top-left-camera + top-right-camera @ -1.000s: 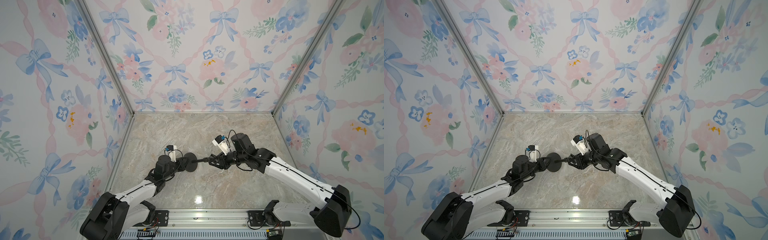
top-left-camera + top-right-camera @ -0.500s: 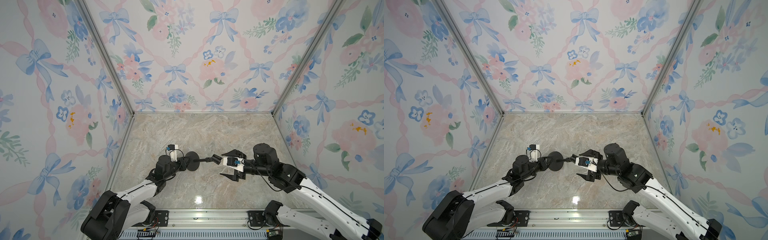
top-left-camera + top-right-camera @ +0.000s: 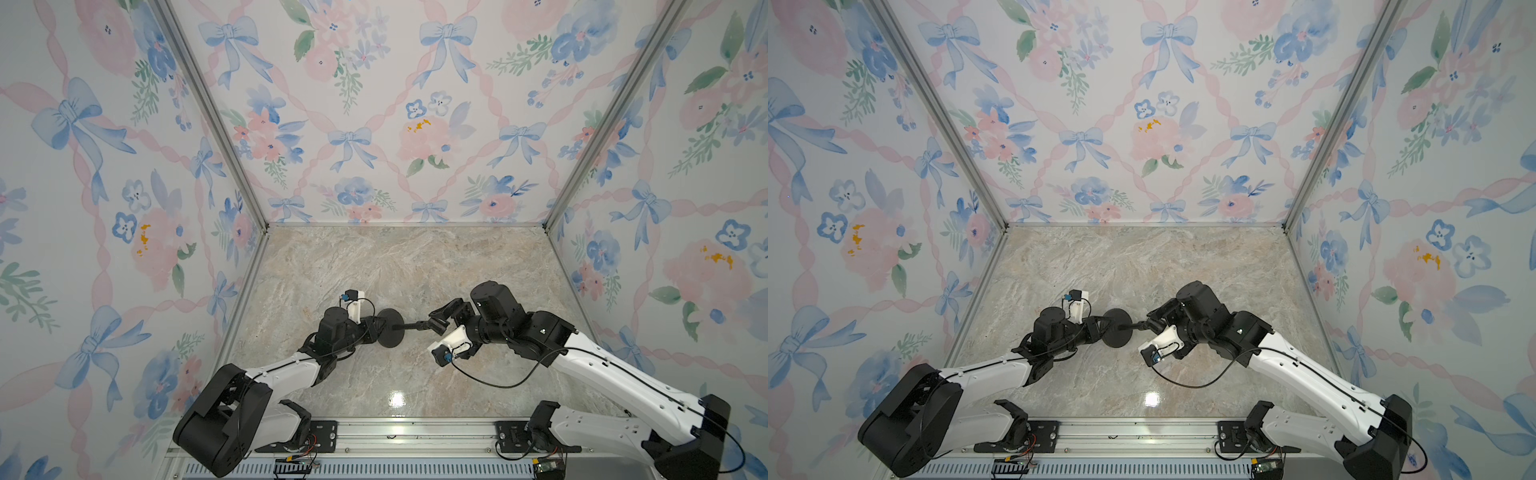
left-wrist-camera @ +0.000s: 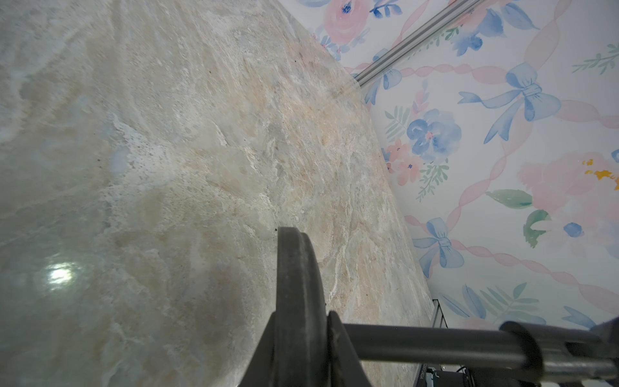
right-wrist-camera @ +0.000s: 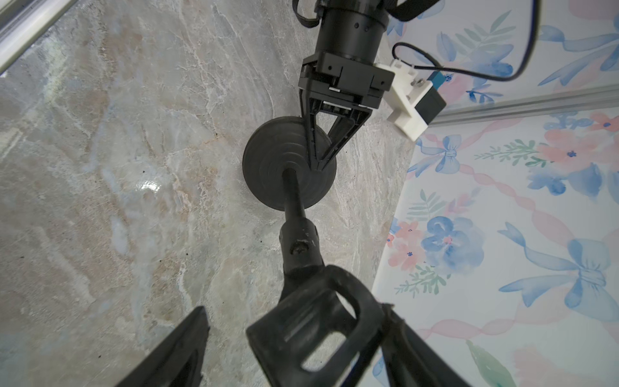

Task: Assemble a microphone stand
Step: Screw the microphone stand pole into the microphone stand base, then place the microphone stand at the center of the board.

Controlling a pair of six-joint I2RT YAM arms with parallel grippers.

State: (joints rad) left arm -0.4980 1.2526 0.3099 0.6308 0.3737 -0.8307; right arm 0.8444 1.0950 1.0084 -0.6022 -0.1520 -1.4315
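The microphone stand is all black and held sideways above the marble floor, shown in both top views. Its round base (image 3: 390,330) (image 3: 1116,330) stands on edge, with the thin rod (image 3: 409,327) (image 5: 296,197) joined at its centre and pointing right. My left gripper (image 3: 376,328) (image 4: 299,316) is shut on the base's rim (image 4: 298,284). The rod ends in the C-shaped clip (image 3: 432,325) (image 5: 315,328). My right gripper (image 3: 437,319) (image 5: 294,308) is open around that clip. One finger (image 5: 402,338) lies against it; the other finger (image 5: 181,345) stands apart.
Floral walls with metal corner posts (image 3: 582,145) enclose the marble floor (image 3: 395,266) on three sides. A metal rail (image 3: 415,432) carrying both arm bases runs along the front edge. A cable (image 3: 498,378) loops below my right wrist.
My right gripper let go of the rod, drew back to the right with its wrist turned over, then came back to the clip with jaws open. The left arm and base moved a little to the right.
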